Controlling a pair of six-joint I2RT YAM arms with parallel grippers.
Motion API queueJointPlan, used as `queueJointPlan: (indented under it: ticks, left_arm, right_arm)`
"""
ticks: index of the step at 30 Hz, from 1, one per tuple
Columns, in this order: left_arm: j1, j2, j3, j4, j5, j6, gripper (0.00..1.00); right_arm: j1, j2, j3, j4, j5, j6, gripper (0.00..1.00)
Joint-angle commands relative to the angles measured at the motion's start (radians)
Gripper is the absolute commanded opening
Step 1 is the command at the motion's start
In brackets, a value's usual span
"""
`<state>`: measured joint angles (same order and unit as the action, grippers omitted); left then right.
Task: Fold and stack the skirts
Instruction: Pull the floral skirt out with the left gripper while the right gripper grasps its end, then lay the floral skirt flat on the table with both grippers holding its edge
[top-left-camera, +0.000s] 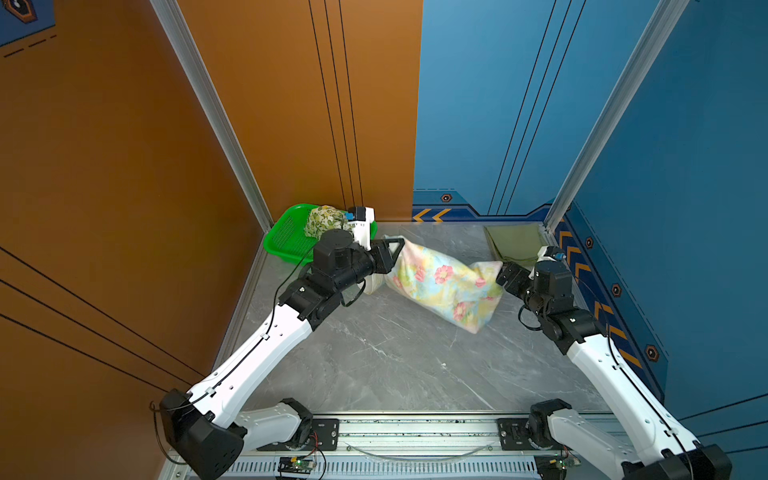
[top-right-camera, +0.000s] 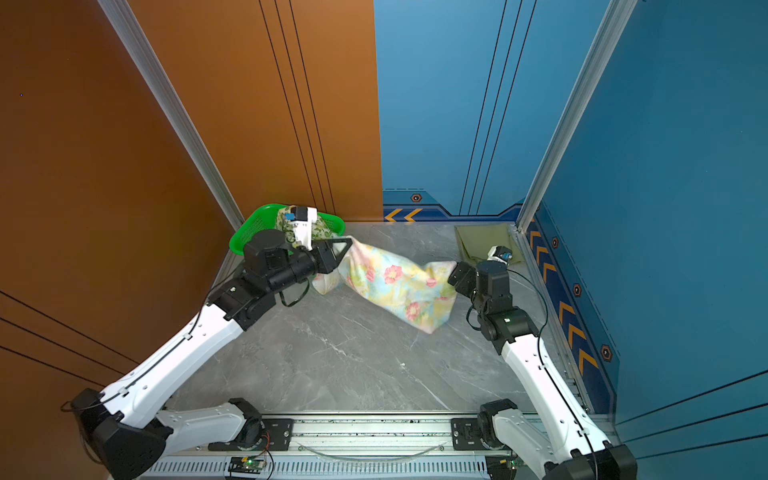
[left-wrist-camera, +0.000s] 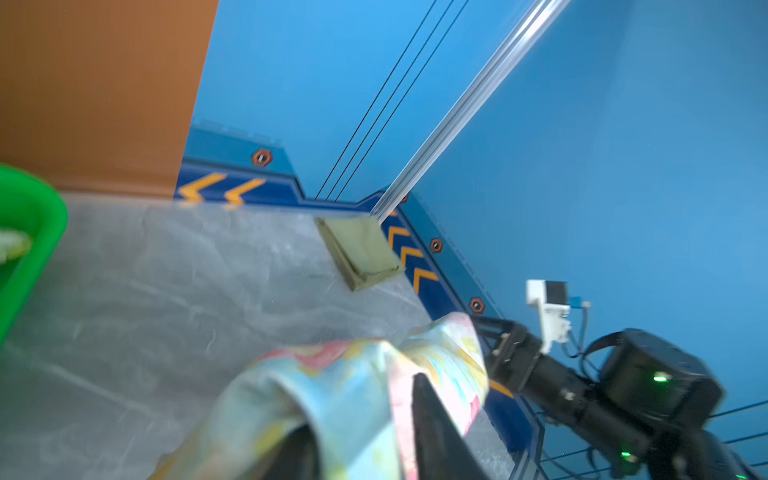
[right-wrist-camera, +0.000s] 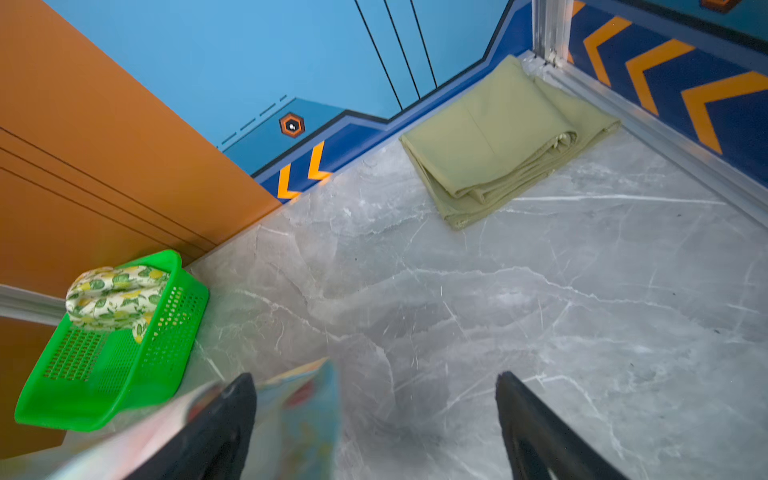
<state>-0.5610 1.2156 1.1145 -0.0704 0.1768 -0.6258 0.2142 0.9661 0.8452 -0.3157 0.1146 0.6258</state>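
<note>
The olive-green cloth skirt (top-left-camera: 513, 243) lies folded, well apart from the green perforated plastic basket (top-left-camera: 276, 245). The lemon-print white skirt (top-left-camera: 324, 220) waits inside it. The pastel flowered skirt (top-left-camera: 440, 282) sags unfolded beside it, with left tool (top-left-camera: 395, 249) holding the cloth and right tool (top-left-camera: 503, 268) open.

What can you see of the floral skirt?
The floral skirt: soft cloth, pastel blue and yellow with pink flowers, unfolded and bunched, stretched slantwise across the far half of the table. One end is draped around the left tool, which grips it. The opposite end peaks at the right tool, whose jaws are wide open, cloth beside one finger. A lower corner hangs above the table.
</note>
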Motion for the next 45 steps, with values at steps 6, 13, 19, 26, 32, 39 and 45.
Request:
queueJointPlan:
  ticks: [6,13,19,26,32,39,45]
  left_arm:
    - [-0.036,-0.055,-0.310,-0.096,-0.147,-0.068,0.85]
    - [-0.107,-0.134,-0.356,-0.262,-0.264,-0.066,0.85]
    - [-0.124,-0.119,-0.361,-0.319,-0.290,-0.068,0.89]
    - [-0.110,-0.007,-0.309,-0.316,-0.294,-0.045,0.91]
    - [-0.076,0.163,-0.221,-0.293,-0.296,-0.049,0.94]
    - [0.000,0.336,-0.124,-0.232,-0.235,-0.037,0.94]
    - [0.046,0.510,-0.005,-0.199,-0.161,-0.026,0.89]
  right_arm:
    - [0.032,-0.066,-0.083,-0.306,-0.128,-0.002,0.90]
    - [0.042,-0.087,-0.193,-0.372,-0.172,0.023,0.90]
    - [0.039,0.002,-0.263,-0.258,-0.213,0.036,0.89]
    - [0.023,0.171,-0.197,-0.114,-0.206,0.027,0.88]
    - [0.008,0.400,-0.069,-0.033,-0.215,0.002,0.88]
    - [-0.003,0.552,0.035,0.021,-0.207,-0.022,0.85]
    - [-0.018,0.630,0.084,0.036,-0.230,-0.031,0.75]
